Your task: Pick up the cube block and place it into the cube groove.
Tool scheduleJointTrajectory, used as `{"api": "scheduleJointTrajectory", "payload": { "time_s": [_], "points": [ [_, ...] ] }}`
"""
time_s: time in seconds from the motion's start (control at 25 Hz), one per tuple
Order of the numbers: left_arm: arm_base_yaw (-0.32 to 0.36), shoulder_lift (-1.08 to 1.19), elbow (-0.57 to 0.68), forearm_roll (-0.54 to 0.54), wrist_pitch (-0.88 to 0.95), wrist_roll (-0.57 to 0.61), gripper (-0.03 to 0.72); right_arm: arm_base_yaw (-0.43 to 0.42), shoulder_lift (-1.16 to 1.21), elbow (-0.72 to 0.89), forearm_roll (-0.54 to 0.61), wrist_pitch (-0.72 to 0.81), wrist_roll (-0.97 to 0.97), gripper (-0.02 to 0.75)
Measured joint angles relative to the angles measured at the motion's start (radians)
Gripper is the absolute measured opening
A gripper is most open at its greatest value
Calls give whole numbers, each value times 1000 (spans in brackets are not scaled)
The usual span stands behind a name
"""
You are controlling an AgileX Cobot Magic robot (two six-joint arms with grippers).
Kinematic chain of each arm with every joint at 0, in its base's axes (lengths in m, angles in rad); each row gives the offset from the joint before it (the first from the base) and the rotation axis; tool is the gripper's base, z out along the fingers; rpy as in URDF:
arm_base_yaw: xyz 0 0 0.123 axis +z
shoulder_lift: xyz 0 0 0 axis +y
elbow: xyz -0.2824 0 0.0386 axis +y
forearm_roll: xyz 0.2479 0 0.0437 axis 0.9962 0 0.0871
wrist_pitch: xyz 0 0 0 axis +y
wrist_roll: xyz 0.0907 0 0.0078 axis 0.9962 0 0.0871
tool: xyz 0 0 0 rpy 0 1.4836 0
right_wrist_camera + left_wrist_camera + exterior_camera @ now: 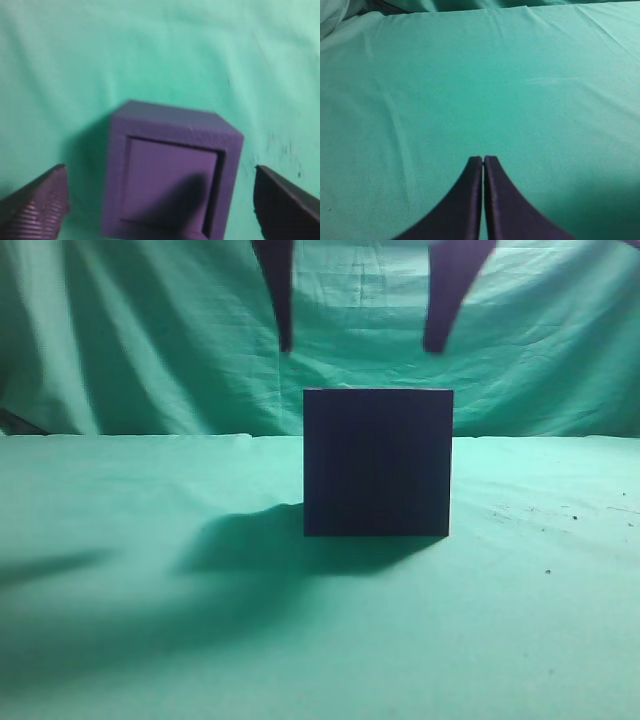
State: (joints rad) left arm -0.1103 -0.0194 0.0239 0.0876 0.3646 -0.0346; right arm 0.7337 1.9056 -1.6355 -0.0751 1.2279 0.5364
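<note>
My right hand (160, 200) hangs above the cube groove (378, 462) with its fingers (37, 202) spread wide apart, one on each side of the box and touching nothing. In my right wrist view I look down into the box: the cube block (167, 187) sits inside its square recess, framed on all sides by the box's purple rim, its flat top lying a little below that rim. From the exterior view the box shows only a plain dark square front, standing on the green surface (150, 640), with a shadow spreading to its left; the two dark fingers (278, 290) hang above its top corners. My left hand (483, 160) is elsewhere, fingers pressed together with nothing between them, over bare green cloth (470, 75); the box does not appear in that view.
</note>
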Motion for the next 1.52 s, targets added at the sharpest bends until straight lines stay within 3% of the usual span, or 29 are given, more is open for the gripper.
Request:
{"api": "scheduleJointTrajectory", "payload": {
  "time_s": [0.2, 0.36, 0.44, 0.6, 0.8, 1.24, 1.52],
  "points": [
    [0, 0, 0, 0, 0, 0, 0, 0, -29, -102, 14, 4, -44, 645],
    [0, 0, 0, 0, 0, 0, 0, 0, -144, -122, 26, 13, -84, 358],
    [0, 0, 0, 0, 0, 0, 0, 0, -219, -118, 43, 15, -105, 162],
    [0, 0, 0, 0, 0, 0, 0, 0, -433, -111, 68, 26, -176, 0],
    [0, 0, 0, 0, 0, 0, 0, 0, -678, -10, 63, 34, -257, 0],
    [0, 0, 0, 0, 0, 0, 0, 0, -1142, 422, 35, 42, -318, 0],
    [0, 0, 0, 0, 0, 0, 0, 0, -1424, 638, 153, -11, -325, 0]
  ]
}}
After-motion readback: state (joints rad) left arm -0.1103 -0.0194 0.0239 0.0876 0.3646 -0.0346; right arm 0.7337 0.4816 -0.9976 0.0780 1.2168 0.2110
